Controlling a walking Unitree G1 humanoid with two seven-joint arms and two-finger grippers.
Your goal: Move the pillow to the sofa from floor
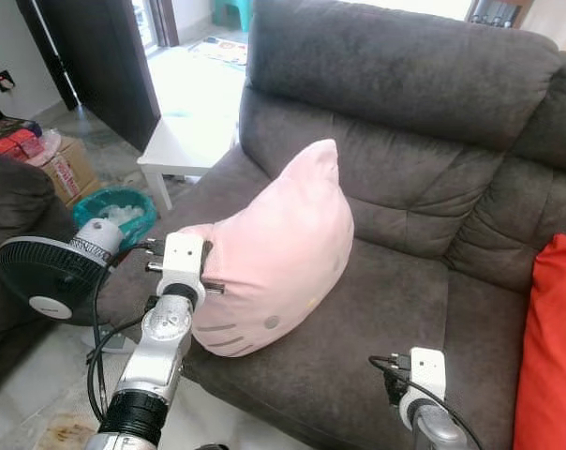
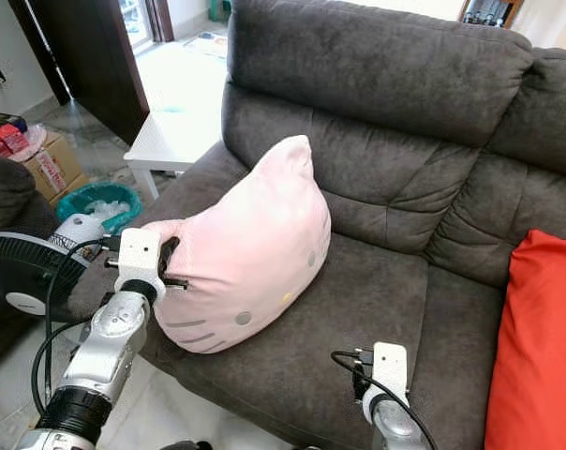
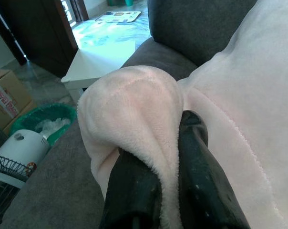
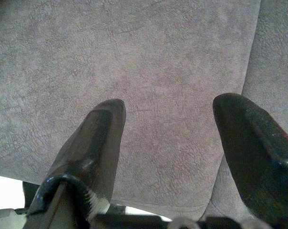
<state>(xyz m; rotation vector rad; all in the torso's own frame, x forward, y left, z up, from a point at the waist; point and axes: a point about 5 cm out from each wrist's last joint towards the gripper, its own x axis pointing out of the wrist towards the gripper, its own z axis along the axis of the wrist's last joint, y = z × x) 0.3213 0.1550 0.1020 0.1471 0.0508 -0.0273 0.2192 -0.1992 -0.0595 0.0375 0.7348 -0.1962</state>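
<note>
a: where's the pillow [image 1: 278, 248]?

b: on the sofa [image 1: 405, 281], on the seat at the sofa's left end, propped upright with one pointed ear up toward 12 o'clock. it's pink, with grey whisker marks and small dots on its face.

a: and the left gripper [image 3: 175, 143]?

b: clamped on the pillow. the wrist view shows a rounded pink ear pinched between the two black fingers [image 3: 134, 191]. from the head, the arm reaches up from 7 o'clock and meets the pillow at its 9 o'clock edge.

a: right gripper [image 4: 168, 143]?

b: fingers spread wide, holding nothing, pointing at bare grey seat cushion. the arm sits low at about 5 o'clock of the pillow, well apart from it.

a: anything else around?

b: a red cushion [image 1: 550, 347] at 3 o'clock on the sofa's right end. a black fan [image 1: 49, 277] stands just beside the left arm at 9 o'clock, a teal bin [image 1: 114, 211] beyond it, a white table [image 1: 185, 150] at 11 o'clock beside the sofa arm, and a cardboard box [image 1: 63, 164] at 10 o'clock.
</note>
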